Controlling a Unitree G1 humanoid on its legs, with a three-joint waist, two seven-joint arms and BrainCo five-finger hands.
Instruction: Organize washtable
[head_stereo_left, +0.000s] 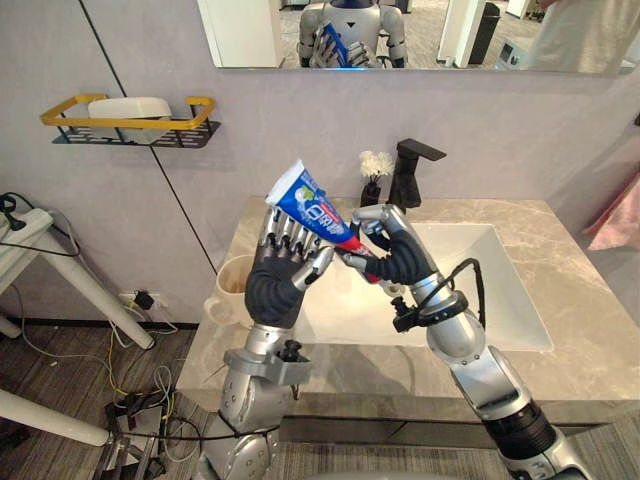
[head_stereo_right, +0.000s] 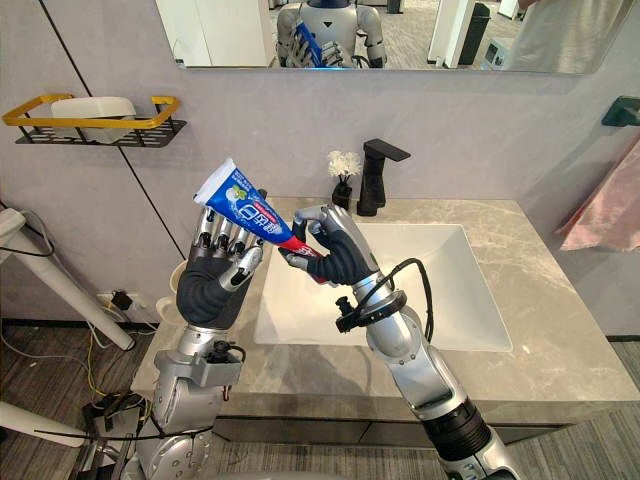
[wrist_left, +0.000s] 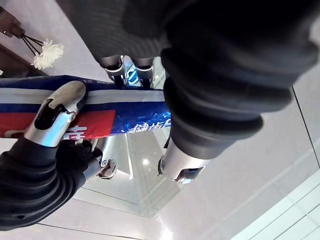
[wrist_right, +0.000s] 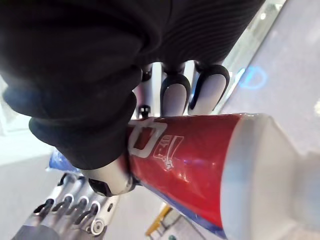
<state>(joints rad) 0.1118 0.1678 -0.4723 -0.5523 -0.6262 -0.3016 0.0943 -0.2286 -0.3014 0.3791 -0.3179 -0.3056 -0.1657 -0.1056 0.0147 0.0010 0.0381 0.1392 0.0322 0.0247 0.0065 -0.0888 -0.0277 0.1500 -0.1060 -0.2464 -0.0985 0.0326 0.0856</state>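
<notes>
A blue and red toothpaste tube (head_stereo_left: 315, 212) is held slanted in the air above the left part of the marble washtable (head_stereo_left: 560, 300). My right hand (head_stereo_left: 398, 255) is shut on its red cap end (wrist_right: 190, 155). My left hand (head_stereo_left: 282, 270) stands upright behind the tube's blue part (wrist_left: 135, 107), its fingers (head_stereo_right: 222, 240) straight against the tube and its thumb just below it. A beige cup (head_stereo_left: 230, 288) stands on the counter's left edge, partly hidden by my left hand.
A white sink basin (head_stereo_left: 490, 290) takes the counter's middle, with a black faucet (head_stereo_left: 408, 172) and a small dark vase of white flowers (head_stereo_left: 374, 172) behind it. A yellow-railed wall shelf (head_stereo_left: 130, 122) holds a white dish. A pink towel (head_stereo_left: 618, 215) hangs at right.
</notes>
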